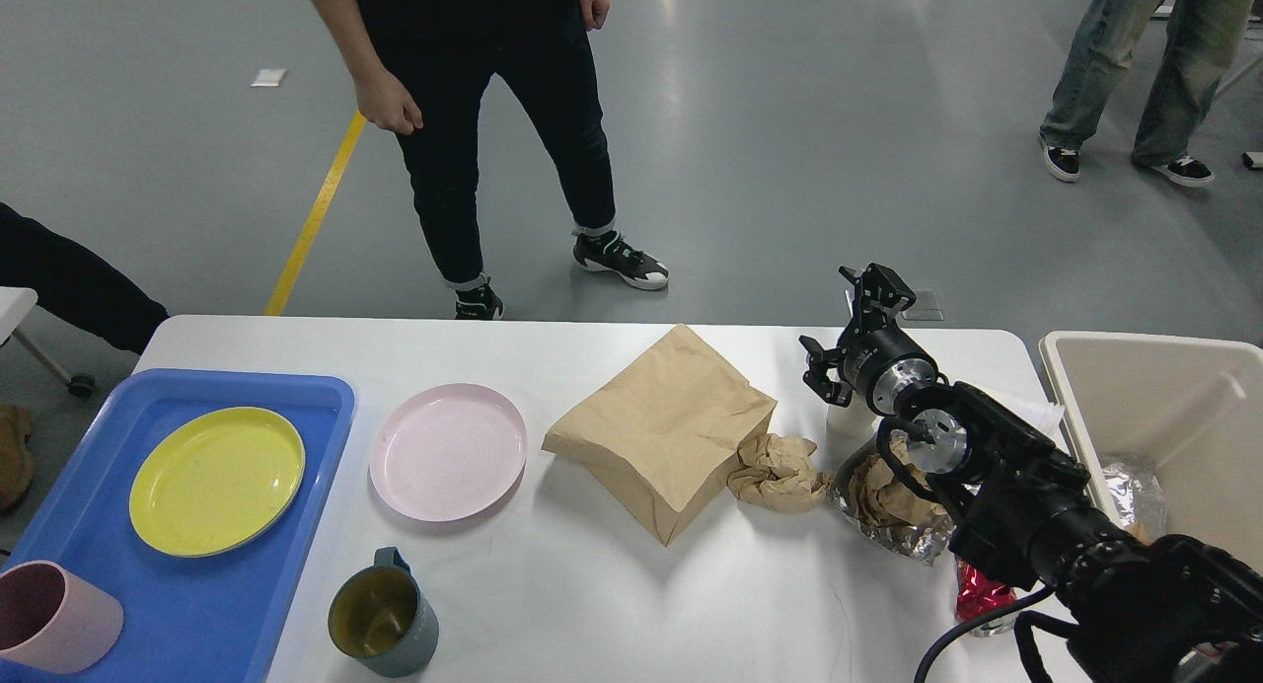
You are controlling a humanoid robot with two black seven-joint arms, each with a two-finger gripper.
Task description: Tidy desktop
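The white desktop (612,584) spans the view. On it lie a brown paper bag (661,426), a crumpled brown paper ball (780,471), a foil sheet with crumpled paper (888,510) and a red wrapper (977,599). A pink plate (449,451) and a grey-blue mug (385,614) also stand on it. My right gripper (827,310) is open and empty, raised above the far right of the table, just over a small white cup (849,421). My left gripper is out of view.
A blue tray (247,604) at the left holds a yellow plate (217,478) and a pink cup (49,616). A beige bin (1164,407) at the right edge has foil inside. Two people stand beyond the table's far edge.
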